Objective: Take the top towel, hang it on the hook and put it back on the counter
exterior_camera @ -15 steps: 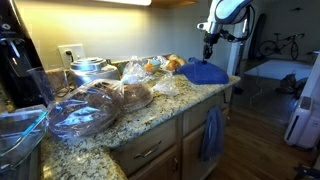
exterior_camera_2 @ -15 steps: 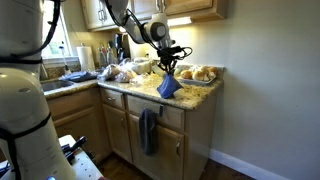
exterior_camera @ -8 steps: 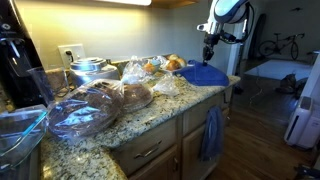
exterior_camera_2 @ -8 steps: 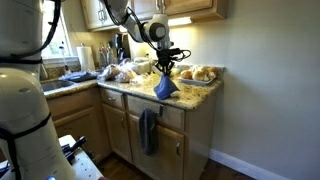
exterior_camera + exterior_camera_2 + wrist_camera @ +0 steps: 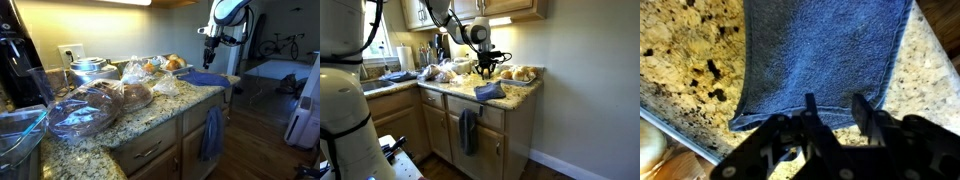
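The bright blue top towel lies flat on the granite counter near its end, as both exterior views show. My gripper hangs just above it, open and empty. In the wrist view the towel spreads over the counter right below my gripper, whose two fingers stand apart with nothing between them. I cannot make out a second blue towel under it.
A longer grey-blue towel hangs on the cabinet front below the counter end. Bagged bread and rolls crowd the counter beside the blue towel. Steel pots stand at the back wall.
The towel hung bunched from my shut gripper over the counter. Now it lies flat, my gripper has opened and come down slightly.
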{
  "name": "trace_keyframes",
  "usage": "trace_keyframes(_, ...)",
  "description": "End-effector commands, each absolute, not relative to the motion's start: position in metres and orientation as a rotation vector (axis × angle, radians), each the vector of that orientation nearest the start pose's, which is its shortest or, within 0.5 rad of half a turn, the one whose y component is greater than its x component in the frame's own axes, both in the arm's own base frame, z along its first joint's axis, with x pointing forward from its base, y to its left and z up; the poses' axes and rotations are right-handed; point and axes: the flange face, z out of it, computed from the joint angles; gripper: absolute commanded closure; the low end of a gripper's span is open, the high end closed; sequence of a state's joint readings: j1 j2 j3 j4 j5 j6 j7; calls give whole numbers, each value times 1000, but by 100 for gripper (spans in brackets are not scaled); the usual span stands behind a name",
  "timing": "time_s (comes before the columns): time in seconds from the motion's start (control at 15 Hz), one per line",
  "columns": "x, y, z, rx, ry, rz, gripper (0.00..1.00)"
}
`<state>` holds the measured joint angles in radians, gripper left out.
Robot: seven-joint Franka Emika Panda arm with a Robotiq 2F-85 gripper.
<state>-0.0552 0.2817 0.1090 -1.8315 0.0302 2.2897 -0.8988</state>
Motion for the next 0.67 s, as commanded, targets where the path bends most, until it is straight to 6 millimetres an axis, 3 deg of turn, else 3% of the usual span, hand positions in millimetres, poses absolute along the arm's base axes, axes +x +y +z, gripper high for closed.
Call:
trace_keyframes(0.0,638,22,400,-2819,-1418,-287,44)
trace_keyframes(0.2,647,12,390,-2872,-1395,-326,35)
trace_keyframes(0.53,663,-4,361,-2891,-1328,-327,3)
trace_keyframes(0.6,665,-5,357,-2889,-1322,-325,1)
